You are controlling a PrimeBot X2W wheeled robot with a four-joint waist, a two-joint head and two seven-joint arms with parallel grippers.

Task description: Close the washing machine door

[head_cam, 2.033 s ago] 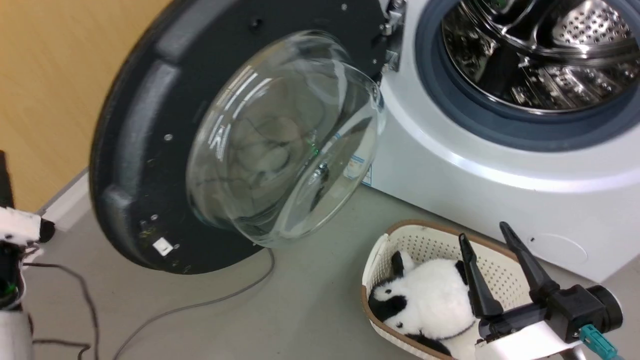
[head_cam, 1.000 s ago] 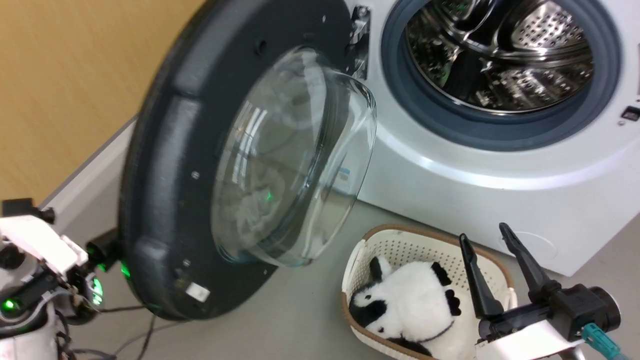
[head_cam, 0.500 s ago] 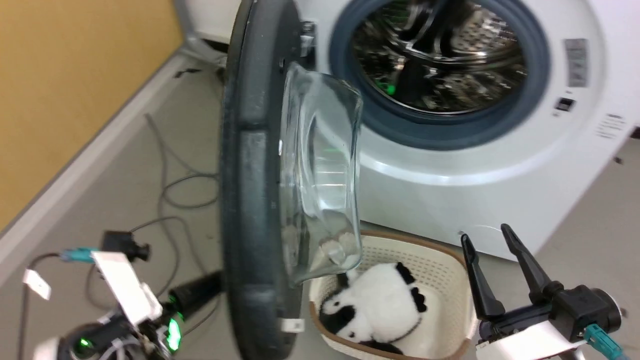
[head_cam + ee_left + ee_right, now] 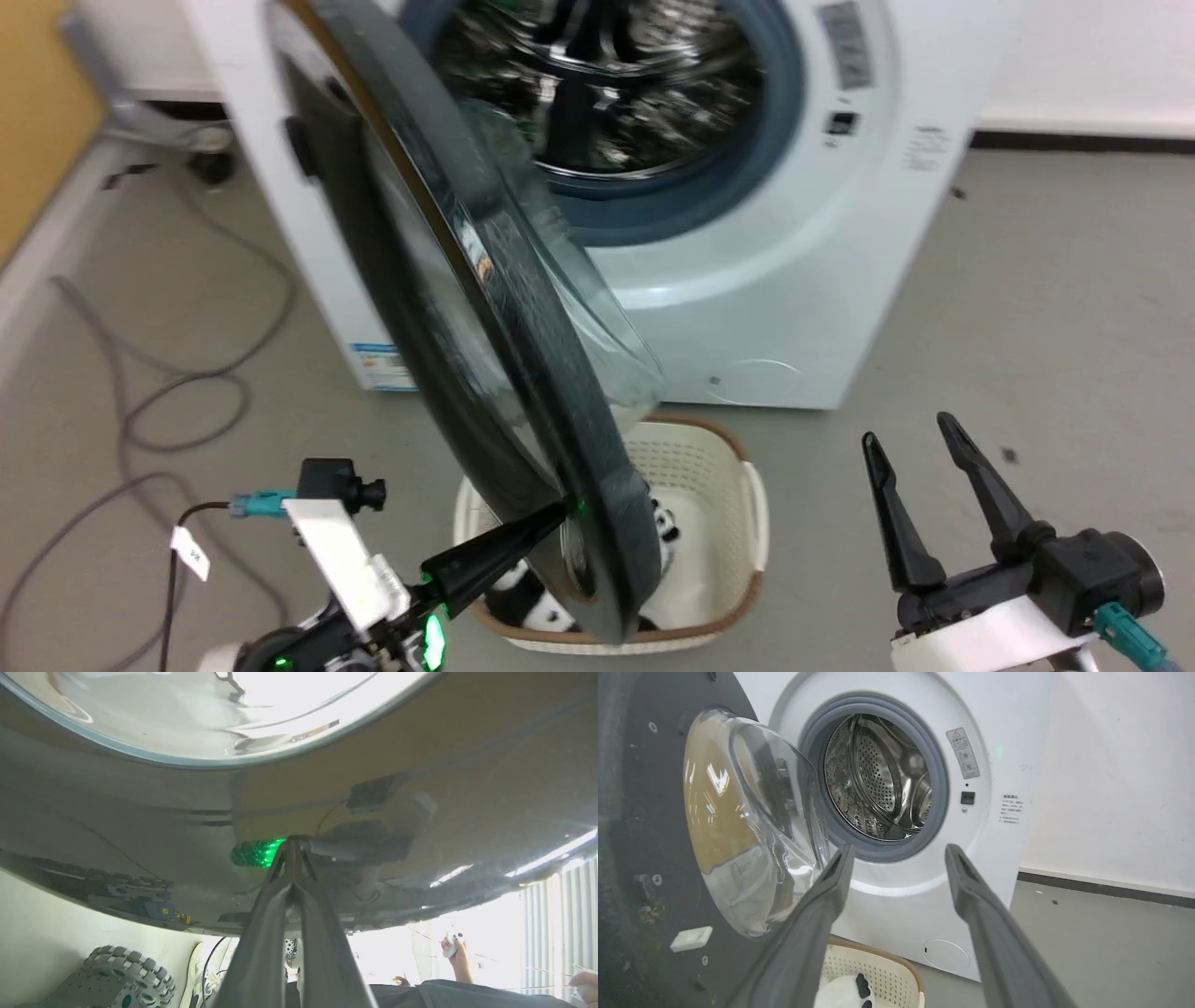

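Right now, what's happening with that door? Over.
Left gripper shut, tips against door. Right gripper open, empty. Door partly open. Basket under door's lower edge.

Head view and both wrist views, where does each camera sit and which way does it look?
Head view: on the head, looking down at the half-open door, washer and basket; left gripper at the door, right gripper lower right.
Left wrist view: on the left wrist, facing the door's outer face, shut jaws touching it.
Right wrist view: on the right wrist, facing the drum between open jaws.
Head and right wrist views share drum and basket.
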